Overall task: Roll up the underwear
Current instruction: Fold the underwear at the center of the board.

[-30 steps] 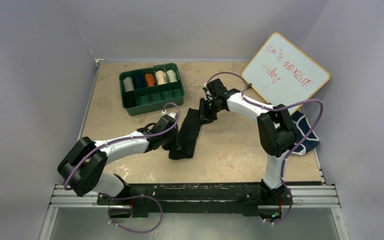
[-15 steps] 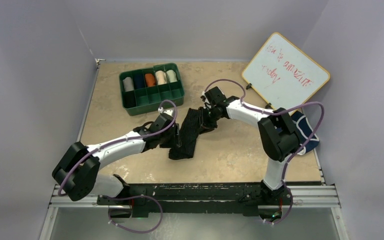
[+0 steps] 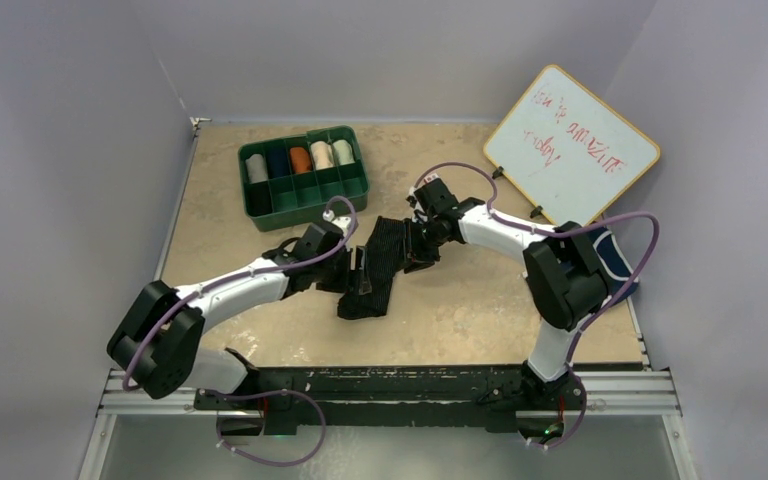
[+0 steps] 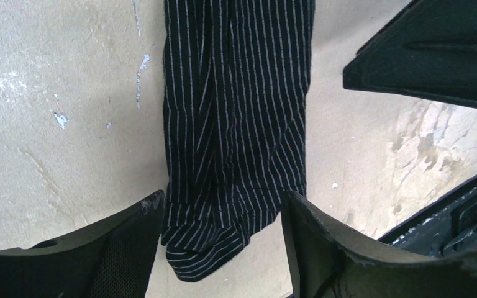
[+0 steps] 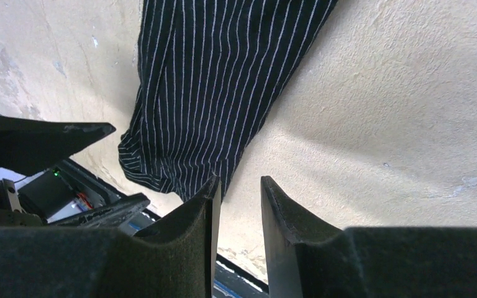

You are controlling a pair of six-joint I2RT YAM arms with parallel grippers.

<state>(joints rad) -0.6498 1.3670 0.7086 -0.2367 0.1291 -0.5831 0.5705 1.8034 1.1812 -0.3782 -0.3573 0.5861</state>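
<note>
The black pinstriped underwear (image 3: 378, 262) lies on the table, folded into a long narrow strip. My left gripper (image 3: 360, 275) stands open over its left side. In the left wrist view the strip's end (image 4: 236, 124) sits between the wide-apart fingers (image 4: 124, 248) of the left gripper (image 4: 222, 208), ungripped. My right gripper (image 3: 422, 248) is at the strip's far right edge. Its jaws (image 5: 239, 186) stand narrowly open with bare table between them, the cloth (image 5: 211, 93) just beside one finger. The navy underwear (image 3: 622, 268) lies at the right edge, partly hidden behind my right arm.
A green divided tray (image 3: 352, 190) holding several rolled cloths stands at the back left. A whiteboard (image 3: 572, 145) leans against the right wall. Walls close in the table on three sides, and a metal rail (image 3: 390, 392) runs along the near edge.
My left gripper has opened and let go of the black underwear. My right gripper has moved nearer, down along the strip's right edge. The strip's far end now lies flatter.
</note>
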